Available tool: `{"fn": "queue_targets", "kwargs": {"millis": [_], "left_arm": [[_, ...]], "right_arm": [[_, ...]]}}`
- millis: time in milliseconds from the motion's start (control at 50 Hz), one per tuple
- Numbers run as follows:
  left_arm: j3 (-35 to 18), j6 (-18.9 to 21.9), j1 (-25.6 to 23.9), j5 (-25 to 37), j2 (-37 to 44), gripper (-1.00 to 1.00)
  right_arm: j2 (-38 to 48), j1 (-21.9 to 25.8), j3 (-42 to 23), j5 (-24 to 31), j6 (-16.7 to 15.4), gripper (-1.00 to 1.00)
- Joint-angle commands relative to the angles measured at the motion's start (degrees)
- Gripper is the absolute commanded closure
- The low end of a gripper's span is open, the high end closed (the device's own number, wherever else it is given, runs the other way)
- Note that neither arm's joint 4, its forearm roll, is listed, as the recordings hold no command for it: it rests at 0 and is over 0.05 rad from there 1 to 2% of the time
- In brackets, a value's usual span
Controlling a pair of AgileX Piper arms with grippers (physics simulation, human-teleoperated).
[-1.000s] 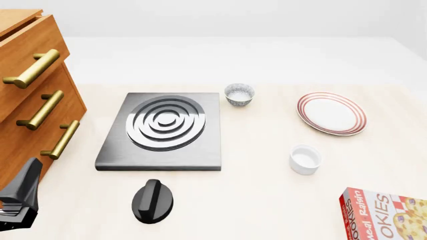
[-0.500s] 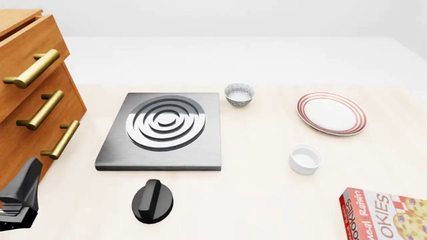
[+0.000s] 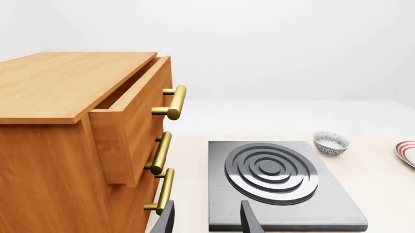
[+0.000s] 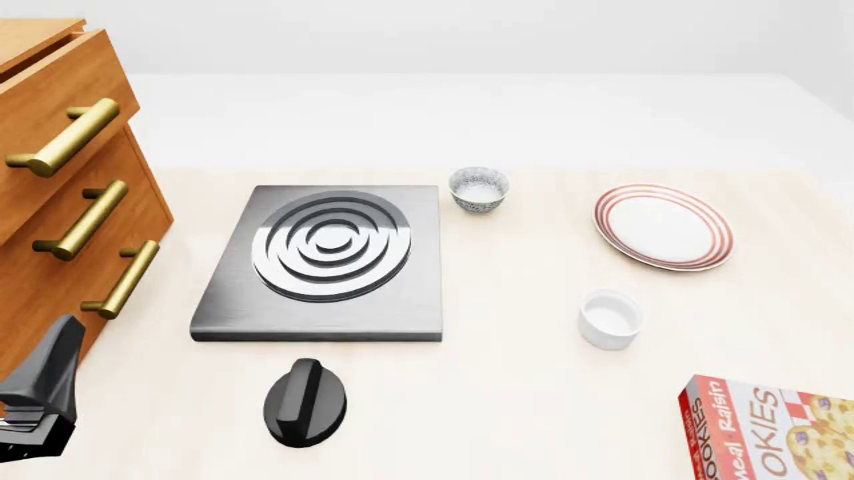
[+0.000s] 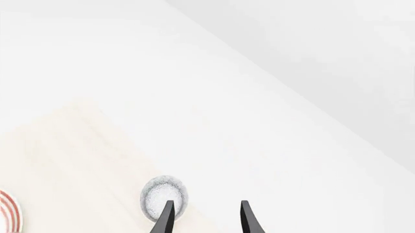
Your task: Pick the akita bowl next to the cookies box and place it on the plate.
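My right wrist camera shows the akita bowl (image 5: 164, 196) upright, mouth up; it is round, so no long axis. It sits on the worktop (image 5: 71, 165) by an edge, well apart from the plate (image 5: 8, 211) and just beyond one finger of my right hand (image 5: 206, 219), whose fingers stand apart. The front view does not take in this bowl or that hand. It gives the whole plate (image 4: 663, 226) at far right, the cookies box (image 4: 771, 432) lying flat at near right, cropped, and a white cup (image 4: 610, 318) between them. Another speckled bowl (image 4: 478, 188) stands by the hob's (image 4: 327, 262) far right corner. My left hand (image 3: 206, 224) is spread too, facing the hob beside the drawers (image 3: 77, 145)
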Motion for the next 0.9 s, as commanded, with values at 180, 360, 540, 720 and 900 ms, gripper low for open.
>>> {"fn": "queue_targets", "kwargs": {"millis": [180,360,540,720,900], "left_arm": [[0.0,0.0,0.0,0.0,0.0,-1.00],[0.0,0.0,0.0,0.1,-0.1,-1.00],[0.0,0.0,0.0,0.1,0.0,-1.00],[0.0,0.0,0.0,0.1,0.0,-1.00],[0.0,0.0,0.0,0.1,0.0,-1.00]], "right_arm": [[12.9,-1.7,1.7,-8.7,-0.2,-1.00],[16.9,-1.6,-1.0,-7.5,0.7,-1.00],[20.8,-1.3,-4.7,-6.7,1.3,-1.00],[22.5,0.2,-6.6,-6.2,1.1,-1.00],[25.4,1.6,-5.7,-8.7,0.6,-1.00]]}}
